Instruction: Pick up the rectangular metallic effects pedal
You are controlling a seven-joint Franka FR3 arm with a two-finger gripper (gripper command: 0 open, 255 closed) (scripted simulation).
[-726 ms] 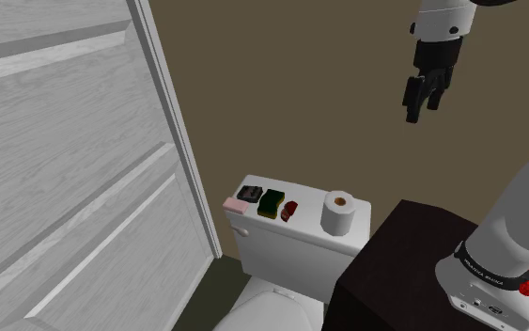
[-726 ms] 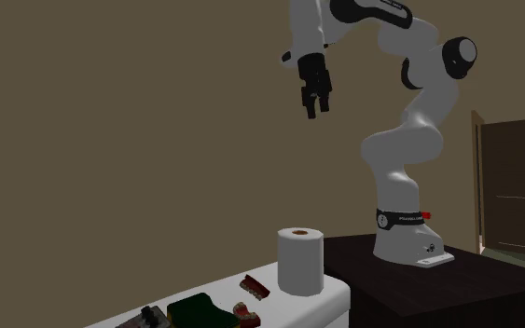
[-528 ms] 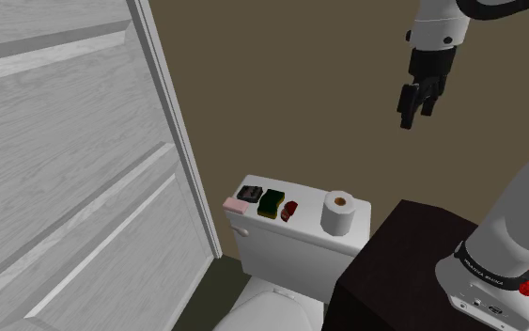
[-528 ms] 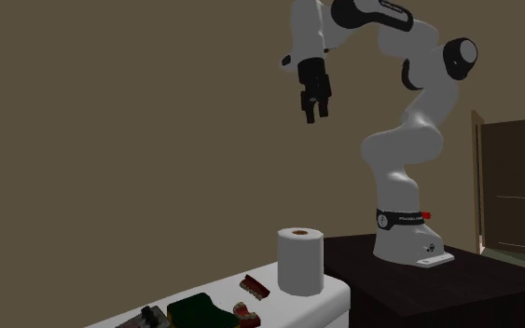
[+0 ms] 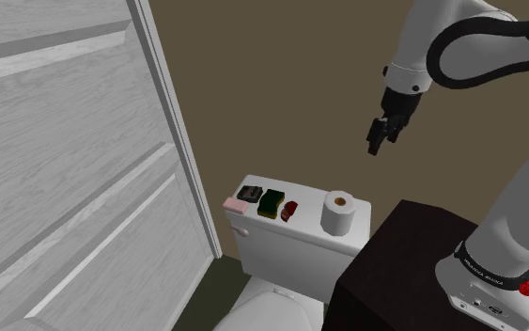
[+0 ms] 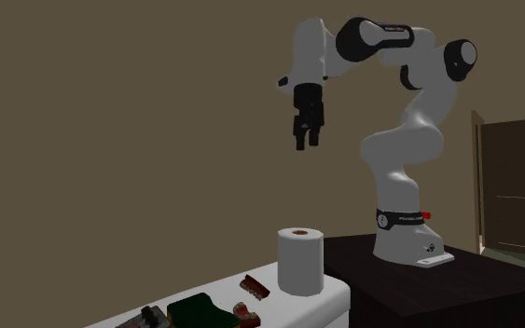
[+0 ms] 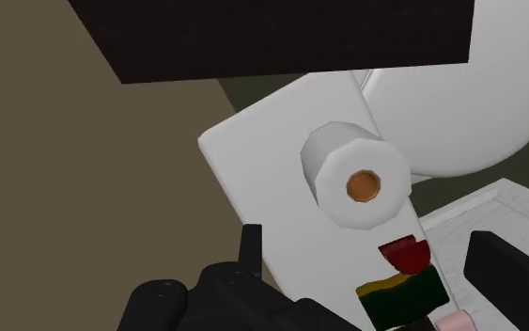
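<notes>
The gripper [image 5: 377, 141] hangs high above the toilet tank [image 5: 305, 194], fingers apart and empty. The dark pedal [image 5: 250, 195] lies untouched at the tank's door-side end, just beside a green sponge [image 5: 272, 203] — approach, grasp and lift all remain.

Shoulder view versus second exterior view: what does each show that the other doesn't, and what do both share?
Shoulder view, not the other: the white panelled door, the toilet seat and a pink item beside the effects pedal. Second exterior view, not the other: dark wooden furniture at its right edge. Shared: the end effector in the air, the paper roll, the green block and the effects pedal.
</notes>
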